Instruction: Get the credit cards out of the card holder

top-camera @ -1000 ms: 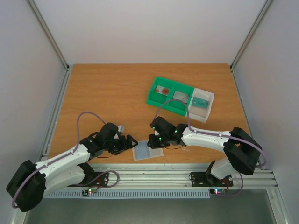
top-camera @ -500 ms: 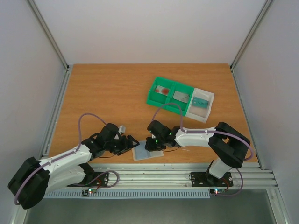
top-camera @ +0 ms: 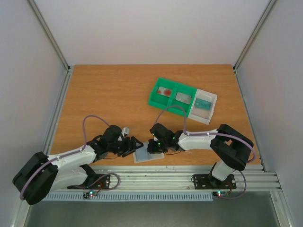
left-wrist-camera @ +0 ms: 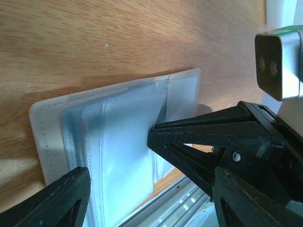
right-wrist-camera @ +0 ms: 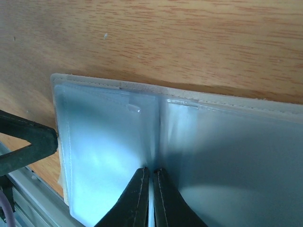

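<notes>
Card holder open flat on table: light, floppy, slick film pockets. Prob. slides, so pin a panel, pull at pocket mouth. L gripper jaws wide, one panel betw. them. R gripper jaws near-closed, tips on centre fold; can't tell if pinching.

card holder: open, flat, both panels spread
look: pale grey-blue inside facing up, beige stitched edge, clear pockets
place: well in front of the green tray
credit cards: not discernible in pockets
</notes>
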You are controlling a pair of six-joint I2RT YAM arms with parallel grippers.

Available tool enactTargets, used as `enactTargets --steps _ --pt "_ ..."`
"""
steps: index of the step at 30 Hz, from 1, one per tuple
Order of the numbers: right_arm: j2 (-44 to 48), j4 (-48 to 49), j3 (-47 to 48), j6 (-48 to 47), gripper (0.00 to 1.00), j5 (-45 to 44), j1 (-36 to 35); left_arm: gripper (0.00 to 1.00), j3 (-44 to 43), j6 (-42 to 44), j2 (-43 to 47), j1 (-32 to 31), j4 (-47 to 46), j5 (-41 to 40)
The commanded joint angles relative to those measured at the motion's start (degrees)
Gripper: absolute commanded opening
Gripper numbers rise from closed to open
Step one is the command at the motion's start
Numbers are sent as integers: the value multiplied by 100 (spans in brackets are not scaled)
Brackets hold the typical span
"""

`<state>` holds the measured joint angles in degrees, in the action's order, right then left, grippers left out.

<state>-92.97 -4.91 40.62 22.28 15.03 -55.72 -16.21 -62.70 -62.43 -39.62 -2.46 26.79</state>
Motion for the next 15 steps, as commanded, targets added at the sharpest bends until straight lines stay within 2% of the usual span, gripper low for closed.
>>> enactTargets --steps 1,9,15 --pt "-194 -59 -196 122 7 -104 -90 71 82 -63 -172 -16 -597 93" --pt "-178 -15 -229 140 6 -90 -97 67 91 -15 -345 -25 -669 19" --pt "-177 15 -252 157 5 -79 -97 67 67 28 -240 -22 -460 -51"
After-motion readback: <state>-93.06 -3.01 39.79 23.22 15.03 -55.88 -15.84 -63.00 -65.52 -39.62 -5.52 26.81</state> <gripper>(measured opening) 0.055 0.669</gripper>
